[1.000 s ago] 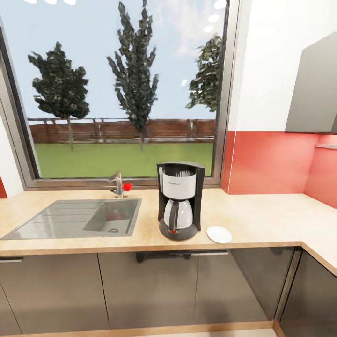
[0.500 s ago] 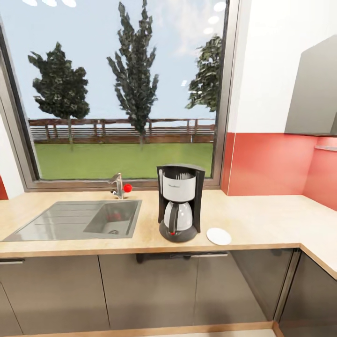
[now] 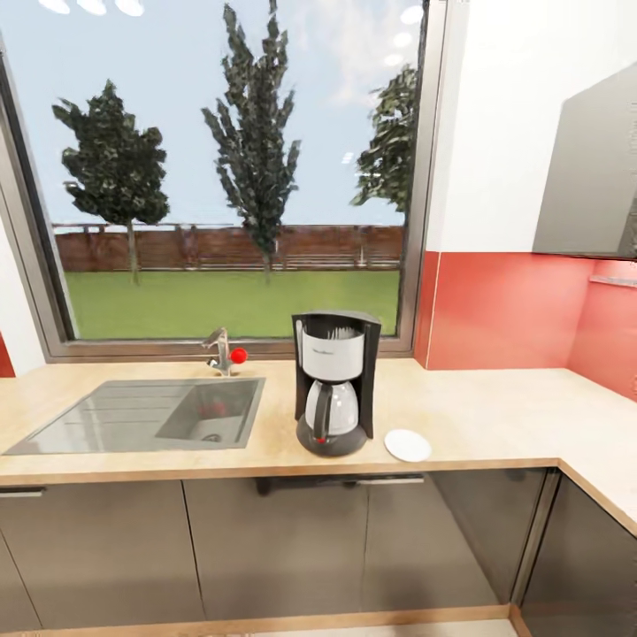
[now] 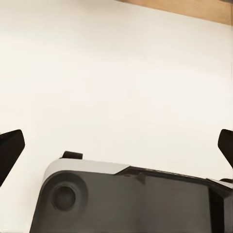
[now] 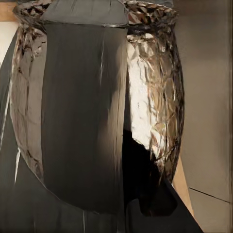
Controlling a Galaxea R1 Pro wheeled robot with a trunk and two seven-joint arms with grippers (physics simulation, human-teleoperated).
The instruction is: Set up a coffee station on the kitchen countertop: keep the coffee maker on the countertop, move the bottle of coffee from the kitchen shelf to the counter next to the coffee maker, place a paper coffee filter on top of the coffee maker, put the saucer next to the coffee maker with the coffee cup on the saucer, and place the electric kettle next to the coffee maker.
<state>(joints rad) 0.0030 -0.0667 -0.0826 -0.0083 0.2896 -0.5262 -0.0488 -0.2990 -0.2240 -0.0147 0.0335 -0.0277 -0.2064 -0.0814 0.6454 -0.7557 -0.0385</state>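
Note:
The coffee maker (image 3: 332, 382), black with a white upper panel and a glass carafe, stands on the beige countertop (image 3: 495, 416) near its front edge. Just to its right lies the white saucer (image 3: 408, 445), with nothing on it. In the right wrist view the dark, glossy electric kettle (image 5: 97, 111) hangs very close to the camera, its black handle running down the middle, and my right gripper seems shut on it, its fingers hidden. My left gripper (image 4: 116, 145) is open, its black fingertips (image 4: 9, 148) wide apart over pale floor and the robot's own grey body.
A grey sink (image 3: 141, 414) with a faucet (image 3: 221, 349) is set into the counter left of the coffee maker. A large window sits behind. A grey wall cabinet (image 3: 588, 177) hangs at the upper right, where the counter turns a corner toward me.
The whole head view has shifted slightly, so the coffee maker and saucer sit a little further left in the picture. Nothing on the counter has moved.

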